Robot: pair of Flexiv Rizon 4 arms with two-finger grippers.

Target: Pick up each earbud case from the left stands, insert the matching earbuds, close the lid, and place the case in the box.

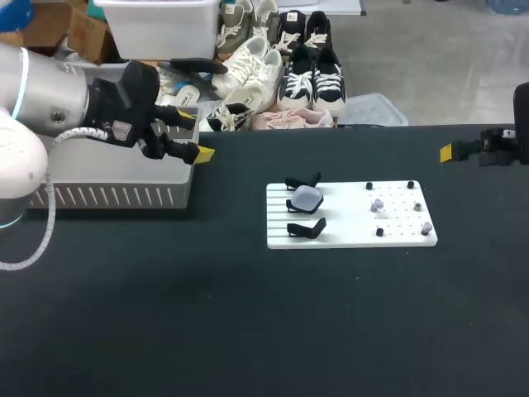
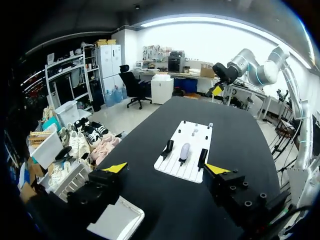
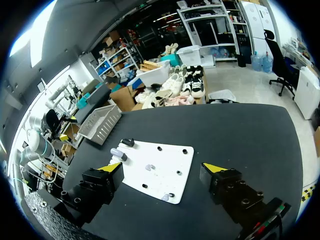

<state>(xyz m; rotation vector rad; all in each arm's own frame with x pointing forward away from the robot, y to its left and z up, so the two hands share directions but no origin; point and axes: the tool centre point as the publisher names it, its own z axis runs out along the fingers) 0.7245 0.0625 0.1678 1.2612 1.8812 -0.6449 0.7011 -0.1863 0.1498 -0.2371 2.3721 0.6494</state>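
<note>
Right, nearest us on the tabletop sits the white board. The earbud case is perched on the middle of three black stands at its nine o'clock side, with earbuds on pegs toward three o'clock. That case looks light, glossy and rounded, so likely slippery: pinch it across its two broad flanks, low down, clear of the lid. Further back, the left tool hangs wide open and empty by the grey box at ten o'clock, and the right tool is equally spread and empty at two o'clock.
</note>
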